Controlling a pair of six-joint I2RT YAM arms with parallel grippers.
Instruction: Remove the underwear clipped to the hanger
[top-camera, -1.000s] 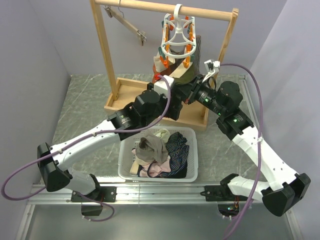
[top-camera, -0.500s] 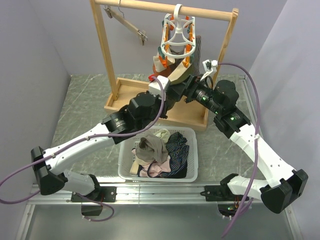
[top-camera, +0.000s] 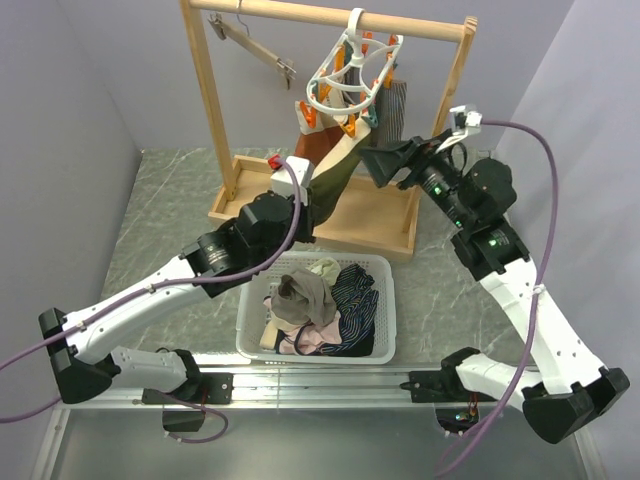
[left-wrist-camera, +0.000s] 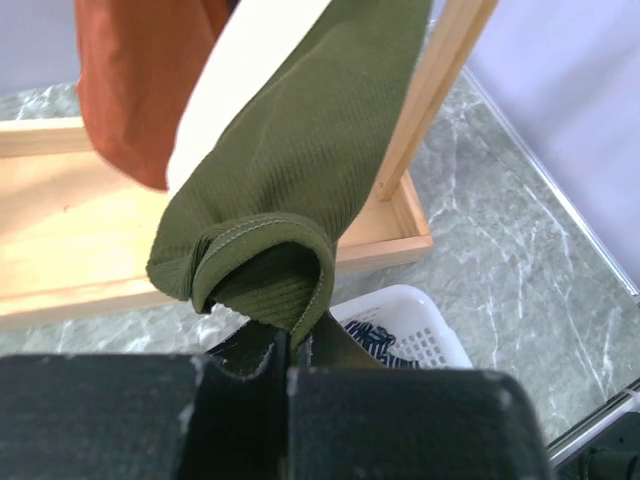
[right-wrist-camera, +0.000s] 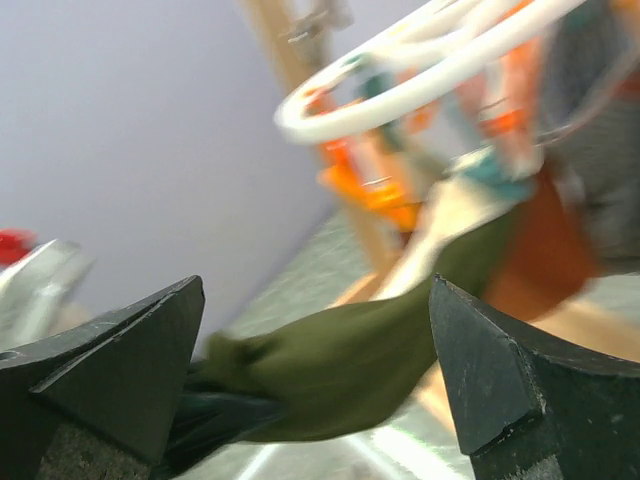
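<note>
**Mia:** While the left claw (left-wrist-camera: 290, 345) pinches the bottom of the green briefs (left-wrist-camera: 300, 180), are they off the hanger (top-camera: 350, 75) yet?

**Ben:** Not yet, I think. The green briefs are pulled tight, from the hanger down to that claw. Their top end seems to sit in a teal peg (right-wrist-camera: 490, 165). The hanger hangs crooked on the wooden rack (top-camera: 205, 90).

**Mia:** What about the right claw (right-wrist-camera: 315, 330)?

**Ben:** It is spread wide and holds nothing. It is up near the hanger, with the green cloth in front of it.

**Mia:** How much is done?

**Ben:** Some of it, I guess. The white basket (top-camera: 392, 320) on the worktop (top-camera: 170, 200) has clothes in it. The taupe-grey briefs (top-camera: 305, 290) lie on top of the pile.

**Mia:** And what is left?

**Ben:** The orange briefs (left-wrist-camera: 130, 90) still hang there, right beside the green ones. A cream piece (left-wrist-camera: 250, 60) hangs between them. A grey striped piece (top-camera: 395, 105) hangs at the back. So I think a few more pegs must let go.
</note>
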